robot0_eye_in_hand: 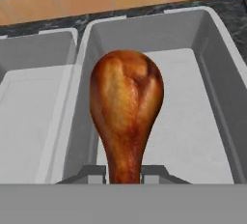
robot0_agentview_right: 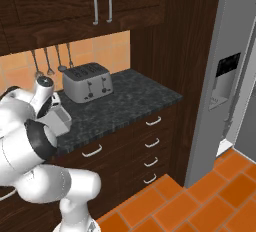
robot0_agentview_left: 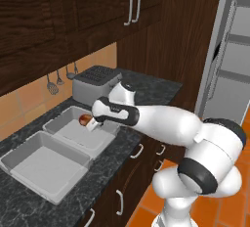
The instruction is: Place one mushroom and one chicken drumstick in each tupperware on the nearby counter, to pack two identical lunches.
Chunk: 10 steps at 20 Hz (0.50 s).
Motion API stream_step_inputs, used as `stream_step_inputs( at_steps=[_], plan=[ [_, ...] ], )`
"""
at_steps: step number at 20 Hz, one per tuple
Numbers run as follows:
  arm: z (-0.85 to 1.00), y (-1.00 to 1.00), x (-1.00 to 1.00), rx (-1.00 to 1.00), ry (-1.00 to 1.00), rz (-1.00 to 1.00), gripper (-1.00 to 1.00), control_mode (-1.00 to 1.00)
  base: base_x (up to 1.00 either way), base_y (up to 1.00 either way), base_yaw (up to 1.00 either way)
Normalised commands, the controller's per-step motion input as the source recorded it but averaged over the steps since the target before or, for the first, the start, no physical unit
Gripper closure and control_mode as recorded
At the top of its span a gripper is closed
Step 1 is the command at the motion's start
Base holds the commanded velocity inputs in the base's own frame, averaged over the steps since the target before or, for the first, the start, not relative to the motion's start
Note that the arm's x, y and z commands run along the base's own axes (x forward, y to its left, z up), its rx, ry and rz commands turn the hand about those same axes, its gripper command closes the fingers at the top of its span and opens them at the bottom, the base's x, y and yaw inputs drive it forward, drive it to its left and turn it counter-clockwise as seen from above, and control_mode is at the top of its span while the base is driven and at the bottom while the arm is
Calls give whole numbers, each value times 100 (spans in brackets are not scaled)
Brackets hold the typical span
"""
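**Drumstick held over the nearer-to-toaster tupperware**

Gripper (robot0_eye_in_hand: 124, 172) clenched on the narrow bone end of the chicken drumstick (robot0_eye_in_hand: 126, 107), long axis running straight out from the jaws, fat end leading. Directly beyond and below: open grey tupperware (robot0_eye_in_hand: 212, 49), bare white floor (no mushroom seen inside). Second tupperware (robot0_agentview_left: 29, 147) just beside it on the counter (robot0_agentview_left: 146, 91), toaster (robot0_agentview_left: 95, 80) behind. Fingertips mostly cut off; height above the floor hard to judge.

arm (robot0_agentview_left: 171, 125): glossy white rounded shells | joints: dark bands
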Motion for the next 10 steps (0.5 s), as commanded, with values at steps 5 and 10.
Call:
stream_step_inputs(
  at_steps=[5, 10],
  plan=[
    [-56, 34, 60, 0, 4, 3, 100, -100, 0, 0, 0],
    [-46, 34, 32, 0, 1, 1, 100, -100, 0, 0, 0]
  ],
)
